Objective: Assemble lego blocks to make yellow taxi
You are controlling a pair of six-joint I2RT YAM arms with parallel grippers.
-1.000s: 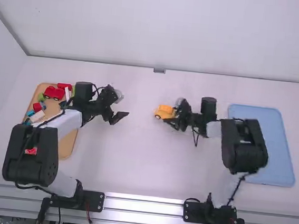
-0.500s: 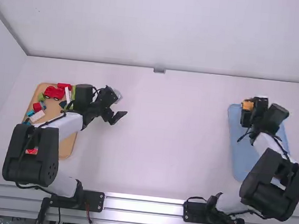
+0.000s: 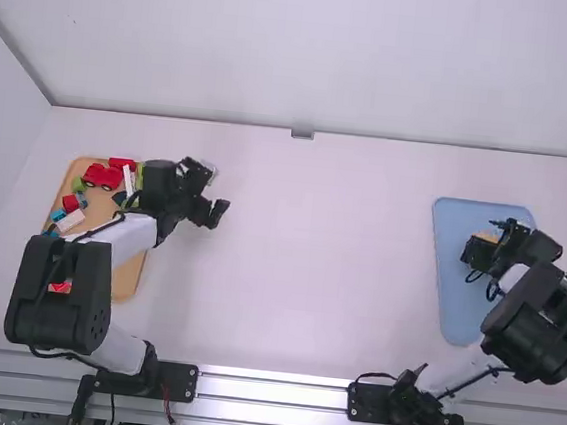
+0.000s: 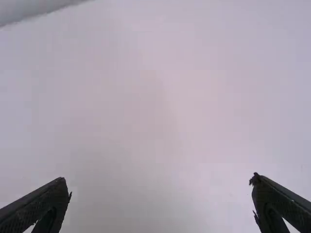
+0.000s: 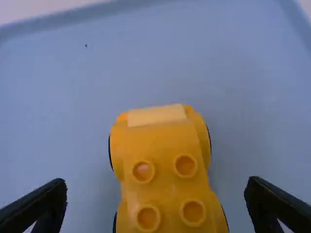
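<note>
Right hand (image 3: 489, 241) open over blue tray (image 3: 458, 305); right wrist view reveals studs (image 5: 185, 166) atop yellow car (image 5: 164, 182)! Left hand (image 3: 216, 214) open, well left.

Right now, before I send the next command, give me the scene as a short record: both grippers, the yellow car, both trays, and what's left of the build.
right gripper: open, one finger on each side of the car, touching neither side
yellow car: over the blue tray, wheels at its sides
car top: bare studs, nothing stacked on those in view
blue tray: right side of table
left gripper: open, empty, above bare table
tan tray: left side, holding a red vehicle and loose blocks
build: taxi probably unfinished
</note>
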